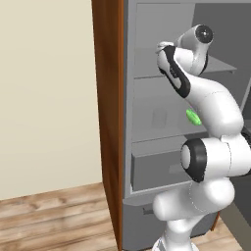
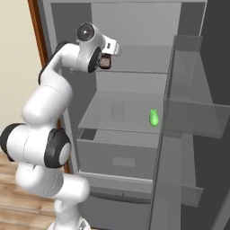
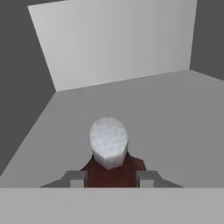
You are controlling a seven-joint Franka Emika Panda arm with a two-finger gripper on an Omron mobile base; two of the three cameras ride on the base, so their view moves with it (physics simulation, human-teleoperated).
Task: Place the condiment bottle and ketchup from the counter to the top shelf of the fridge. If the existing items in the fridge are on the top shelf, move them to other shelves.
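Up high, the gripper [image 3: 112, 178] pinches the ketchup [image 3: 112, 168] over the top shelf [image 3: 175, 113], walls well apart.

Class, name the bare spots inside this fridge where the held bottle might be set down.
The top shelf lies bare ahead of the hand and the ketchup it grips, out to the back wall. The middle shelf is bare except the green item near its right and a faint see-through glass or jar left of it.

Plain cream wall [image 1: 46, 93], light wood plank floor [image 1: 54, 218], reddish-brown wood panel [image 1: 108, 112] beside it.
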